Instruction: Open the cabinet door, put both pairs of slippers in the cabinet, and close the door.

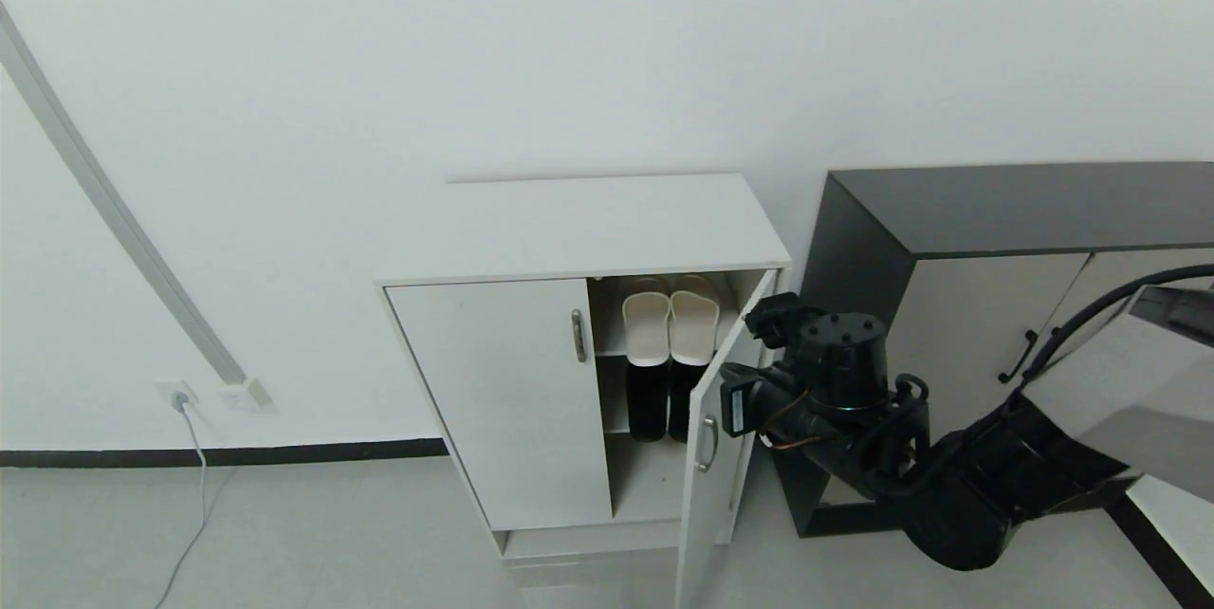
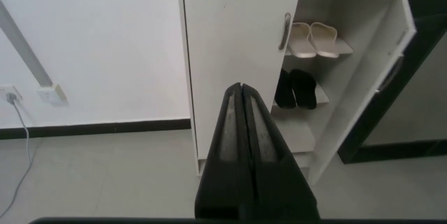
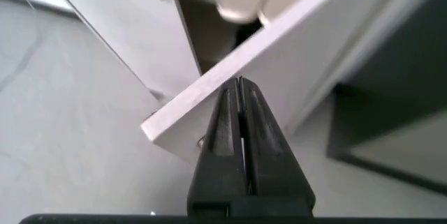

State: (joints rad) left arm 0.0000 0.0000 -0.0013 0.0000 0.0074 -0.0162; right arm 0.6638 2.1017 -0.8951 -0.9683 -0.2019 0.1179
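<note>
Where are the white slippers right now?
In the head view, the pair of cream-white slippers sits on the upper shelf in the open right half of the white wooden cabinet, directly above the pair of black slippers.

The right door (image 1: pixel 707 486) stands half open and narrows the way into the cabinet (image 1: pixel 597 220). The closed left door (image 1: pixel 503 400) blocks its 9 o'clock half. Open room lies above the bottom shelf (image 1: pixel 645 486). A dark cabinet (image 1: pixel 996 201) stands near at 3 o'clock.
</note>
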